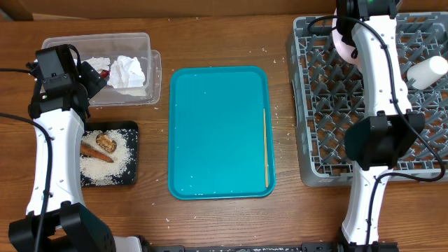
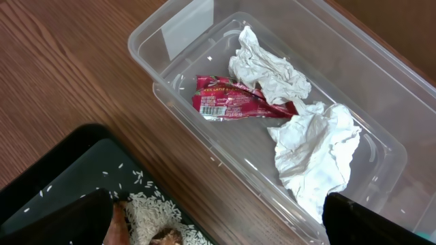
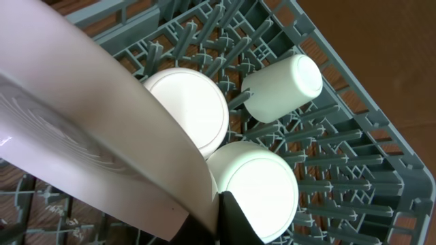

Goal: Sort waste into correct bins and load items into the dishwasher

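Note:
My left gripper [image 1: 94,77] [image 2: 218,221] is open and empty, above the edge between the clear plastic bin [image 1: 98,38] [image 2: 177,27] and the black tray [image 1: 129,178] [image 2: 61,170]. The bin holds a red wrapper [image 2: 235,105] and crumpled white paper [image 1: 129,70] [image 2: 313,143]. The black tray holds rice [image 1: 105,168], an orange food piece [image 1: 94,150] and a brown scrap. My right gripper [image 1: 346,31] [image 3: 211,204] is shut on a white plate [image 3: 88,129], held on edge over the grey dish rack [image 1: 322,140] [image 3: 327,136].
A teal tray [image 1: 217,133] lies in the middle with a wooden chopstick [image 1: 265,143] along its right side. The rack holds a white cup [image 1: 428,71] [image 3: 283,85] and two upturned white bowls [image 3: 191,109] [image 3: 262,184].

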Action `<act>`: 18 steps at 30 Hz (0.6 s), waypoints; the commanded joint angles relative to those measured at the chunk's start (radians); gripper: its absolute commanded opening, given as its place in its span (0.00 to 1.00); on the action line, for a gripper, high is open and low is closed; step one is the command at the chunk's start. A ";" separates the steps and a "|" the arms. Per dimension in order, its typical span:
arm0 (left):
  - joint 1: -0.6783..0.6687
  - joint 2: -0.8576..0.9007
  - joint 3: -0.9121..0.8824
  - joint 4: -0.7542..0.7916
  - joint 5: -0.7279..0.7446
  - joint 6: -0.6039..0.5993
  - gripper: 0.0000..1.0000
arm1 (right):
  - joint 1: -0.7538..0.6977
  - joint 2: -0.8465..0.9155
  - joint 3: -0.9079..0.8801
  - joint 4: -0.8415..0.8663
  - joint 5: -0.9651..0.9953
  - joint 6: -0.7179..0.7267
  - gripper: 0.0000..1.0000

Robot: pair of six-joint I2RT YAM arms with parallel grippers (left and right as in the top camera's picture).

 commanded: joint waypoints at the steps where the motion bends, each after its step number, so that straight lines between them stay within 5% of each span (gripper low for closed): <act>1: 0.000 0.008 0.006 0.000 0.000 -0.017 1.00 | 0.005 -0.039 0.002 -0.002 0.055 0.026 0.05; 18: 0.000 0.008 0.006 0.000 0.000 -0.017 1.00 | 0.025 -0.037 -0.103 0.039 0.101 0.038 0.05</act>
